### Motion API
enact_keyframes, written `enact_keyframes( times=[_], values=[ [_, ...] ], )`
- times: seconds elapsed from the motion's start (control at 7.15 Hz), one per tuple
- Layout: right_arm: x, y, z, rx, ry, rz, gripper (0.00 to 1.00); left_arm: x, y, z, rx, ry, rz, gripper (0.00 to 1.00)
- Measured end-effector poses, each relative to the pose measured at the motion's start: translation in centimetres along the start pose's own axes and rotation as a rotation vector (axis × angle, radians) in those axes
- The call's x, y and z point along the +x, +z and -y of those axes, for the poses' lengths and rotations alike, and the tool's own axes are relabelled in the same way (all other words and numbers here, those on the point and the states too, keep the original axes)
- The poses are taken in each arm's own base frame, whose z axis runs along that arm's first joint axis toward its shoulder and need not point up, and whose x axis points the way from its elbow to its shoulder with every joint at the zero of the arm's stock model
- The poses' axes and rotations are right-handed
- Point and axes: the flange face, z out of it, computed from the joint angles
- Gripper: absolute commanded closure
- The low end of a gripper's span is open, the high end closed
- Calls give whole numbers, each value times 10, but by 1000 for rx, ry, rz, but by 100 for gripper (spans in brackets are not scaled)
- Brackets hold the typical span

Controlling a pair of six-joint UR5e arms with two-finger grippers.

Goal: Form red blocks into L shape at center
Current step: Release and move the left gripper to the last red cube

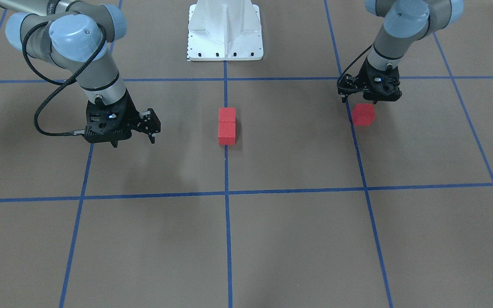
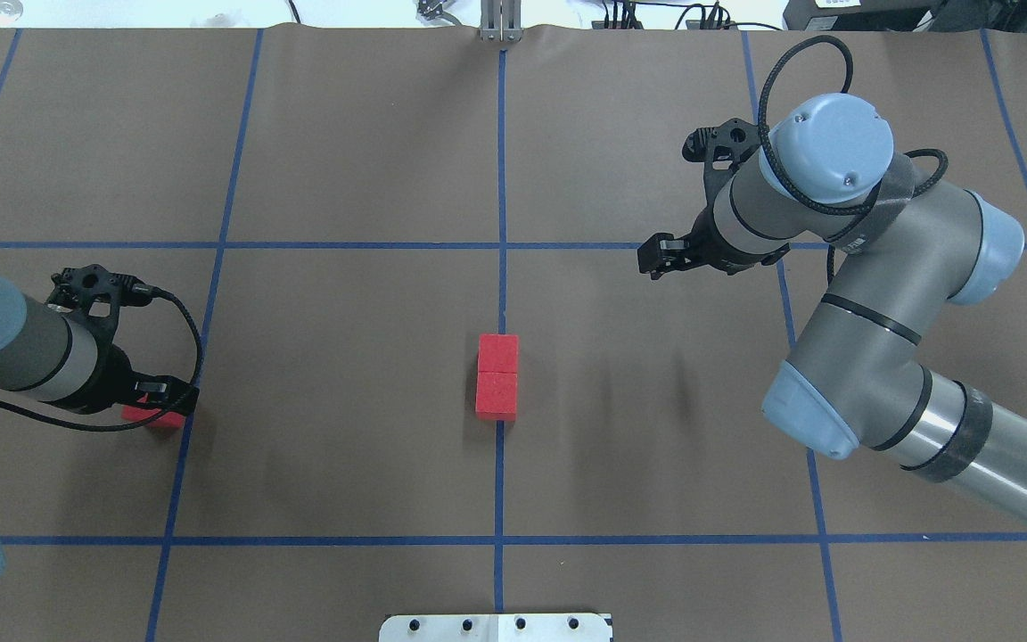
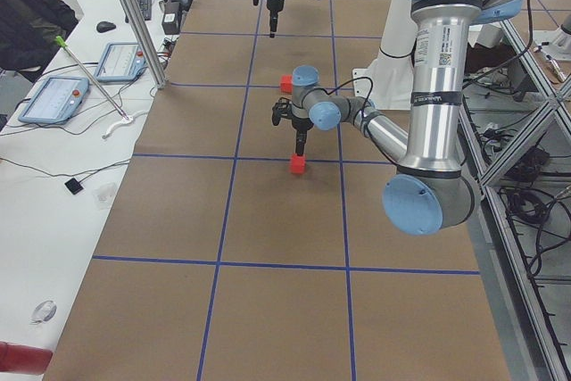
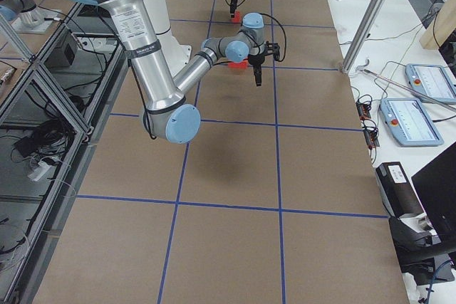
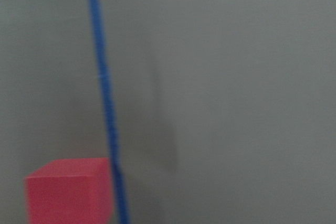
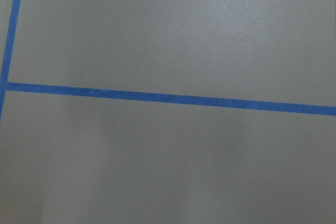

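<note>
On the robot's left side of the brown paper-covered bench [image 2: 344, 160], the left gripper [image 2: 157, 399] hangs low, right over one small bright-red matte cube [image 1: 363, 114]. That cube sits on the bench against a blue tape line [image 1: 360, 149], well apart from the others. This gripper is spread wide, and it does not have hold of the cube. At the bench's centre, two more red cubes [image 2: 498, 353] [image 2: 497, 395] touch face to face in a short straight row along the middle tape line. Farther right, the right gripper [image 1: 134, 142] hovers above bare paper, its fingers spread apart with nothing between them.
</note>
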Motion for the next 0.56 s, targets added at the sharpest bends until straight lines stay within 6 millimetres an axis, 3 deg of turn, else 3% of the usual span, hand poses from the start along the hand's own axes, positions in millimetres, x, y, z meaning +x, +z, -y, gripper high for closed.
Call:
enact_keyframes(
  times=[0.28, 0.56],
  values=[
    [0, 0, 0, 0, 1, 0, 0, -12, 11, -1, -6, 27, 15, 1],
    [0, 0, 0, 0, 1, 0, 0, -10, 20, 2, -14, 55, 21, 1]
  ],
)
